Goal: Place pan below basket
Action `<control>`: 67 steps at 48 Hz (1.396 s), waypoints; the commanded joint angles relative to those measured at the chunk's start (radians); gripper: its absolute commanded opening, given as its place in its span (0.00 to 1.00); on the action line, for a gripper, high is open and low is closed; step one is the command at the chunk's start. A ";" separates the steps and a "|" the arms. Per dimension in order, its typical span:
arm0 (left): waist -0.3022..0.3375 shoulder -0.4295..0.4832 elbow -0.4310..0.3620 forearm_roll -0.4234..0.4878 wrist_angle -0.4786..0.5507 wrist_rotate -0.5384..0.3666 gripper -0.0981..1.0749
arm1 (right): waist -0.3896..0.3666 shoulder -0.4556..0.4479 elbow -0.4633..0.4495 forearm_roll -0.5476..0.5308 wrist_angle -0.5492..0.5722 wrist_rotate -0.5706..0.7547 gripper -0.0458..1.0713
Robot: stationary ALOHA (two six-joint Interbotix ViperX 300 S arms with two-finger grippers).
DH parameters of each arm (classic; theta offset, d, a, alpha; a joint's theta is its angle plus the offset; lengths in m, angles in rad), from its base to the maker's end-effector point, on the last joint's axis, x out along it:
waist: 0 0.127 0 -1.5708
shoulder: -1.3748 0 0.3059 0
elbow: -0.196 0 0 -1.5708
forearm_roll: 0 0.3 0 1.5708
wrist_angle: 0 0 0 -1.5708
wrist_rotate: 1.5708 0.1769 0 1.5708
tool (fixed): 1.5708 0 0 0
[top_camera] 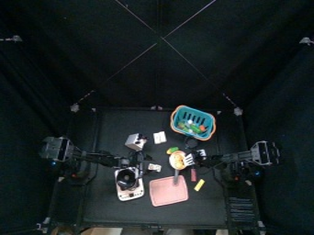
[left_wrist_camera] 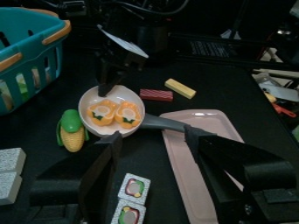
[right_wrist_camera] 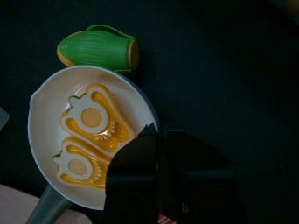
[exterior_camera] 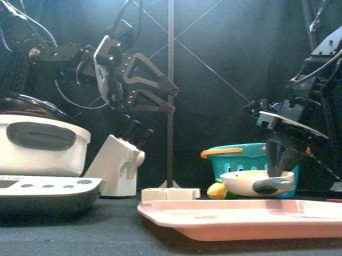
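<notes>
One arm works: the right gripper (left_wrist_camera: pixel 108 86) reaches down onto the rim of the pan (left_wrist_camera: pixel 112 115), its jaws nearly closed and seemingly pinching that edge. The pan, white with two orange toy pepper halves inside, sits on the table just below the teal basket (left_wrist_camera: pixel 26 54), so the placing step looks nearly complete; letting go and lifting clear likely comes next. A toy corn cob (left_wrist_camera: pixel 70 133) lies just beside the pan, a pink tray (left_wrist_camera: pixel 198 149) by its handle. The left gripper (left_wrist_camera: pixel 152 188) hovers nearby, jaws wide apart, empty.
</notes>
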 commanded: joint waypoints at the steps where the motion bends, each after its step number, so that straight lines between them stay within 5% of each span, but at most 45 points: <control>1: -0.002 -0.005 -0.021 0.003 -0.005 0.002 0.88 | -0.006 -0.025 -0.008 -0.002 0.000 0.002 0.31; 26: -0.002 -0.005 -0.023 0.020 -0.005 0.002 0.88 | -0.046 -0.207 0.117 0.057 0.003 0.000 0.31; 39: -0.002 -0.005 -0.018 0.021 -0.005 0.003 0.88 | -0.054 -0.301 0.173 0.138 0.101 0.006 0.32; 67: -0.002 0.009 -0.018 0.023 -0.005 0.002 0.88 | -0.058 -0.354 0.238 0.201 0.190 0.011 0.32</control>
